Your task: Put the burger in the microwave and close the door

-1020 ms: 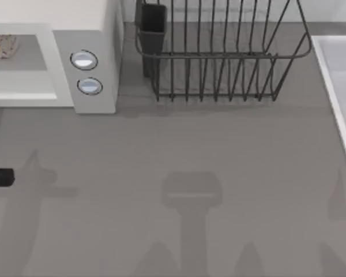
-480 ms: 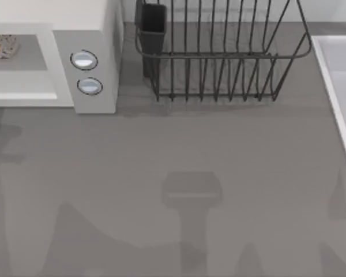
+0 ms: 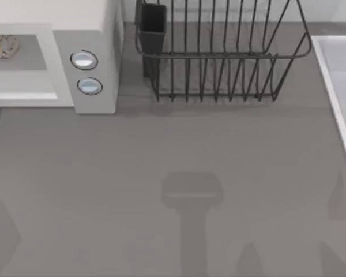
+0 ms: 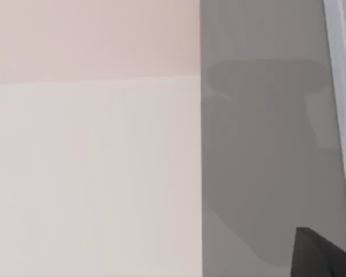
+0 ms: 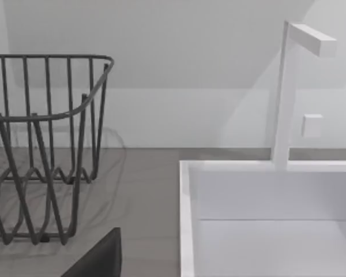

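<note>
The white microwave [image 3: 95,34] stands at the table's back left, with two round knobs [image 3: 83,60] on its grey panel. Its cavity faces the front and is uncovered. The burger [image 3: 0,45], a small paper-wrapped bundle, lies inside on the grey floor. The door is out of view past the left edge. A dark part of my left gripper [image 4: 323,257] shows over grey table beside a broad flat white surface [image 4: 92,173]; I cannot tell what that surface is. A dark part of my right gripper [image 5: 98,259] sits low, in front of the rack and sink.
A black wire dish rack [image 3: 219,57] with a dark cup [image 3: 153,20] stands at the back middle. A white sink [image 3: 340,86] runs along the right edge, with its white faucet [image 5: 291,86] behind it. Arm shadows fall across the grey table's front.
The dark left gripper tip seen at the top view's left edge one second ago has left that view. Its shadow has slid toward the front left corner.
</note>
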